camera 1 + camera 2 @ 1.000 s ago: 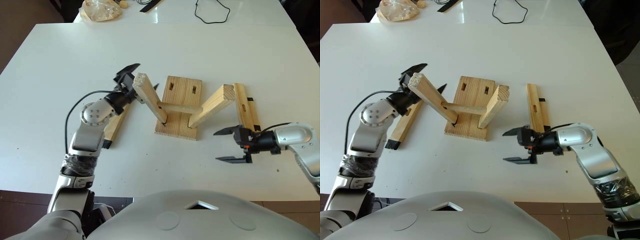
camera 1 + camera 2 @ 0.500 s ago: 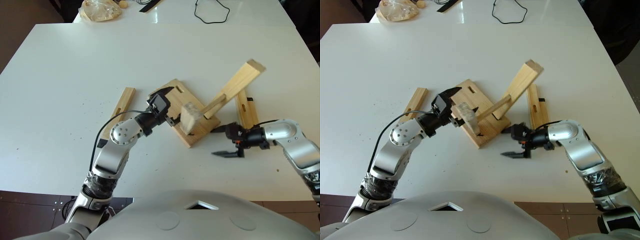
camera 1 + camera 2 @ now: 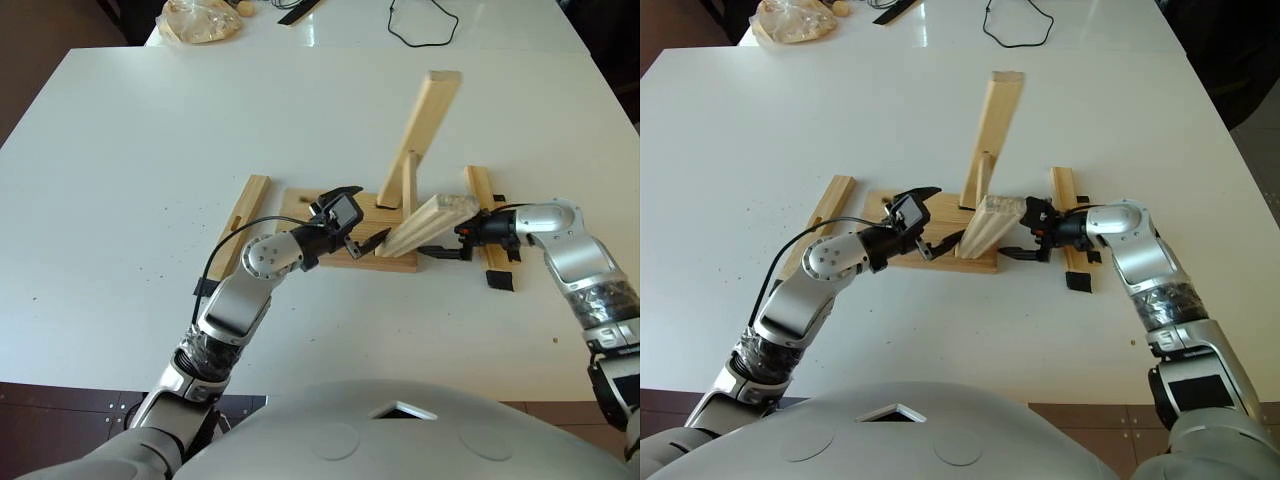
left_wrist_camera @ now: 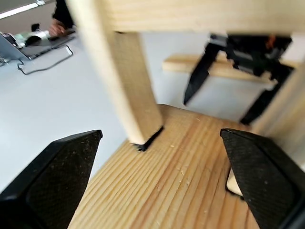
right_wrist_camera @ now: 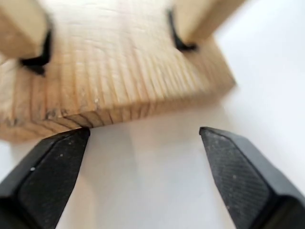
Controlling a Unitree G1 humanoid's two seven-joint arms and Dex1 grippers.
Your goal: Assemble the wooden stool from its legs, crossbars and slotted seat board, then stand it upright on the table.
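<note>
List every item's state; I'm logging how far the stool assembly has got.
seat board: flat on the table
slotted legs: tilted in board, joined by crossbar
left loose leg: lying flat, unattached
right loose leg: lying flat, unattached
left gripper: open, empty
right gripper: open, empty

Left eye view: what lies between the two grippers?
In the left eye view, the stool's near leg, set tilted in the seat board, lies between the left gripper and the right gripper.
</note>
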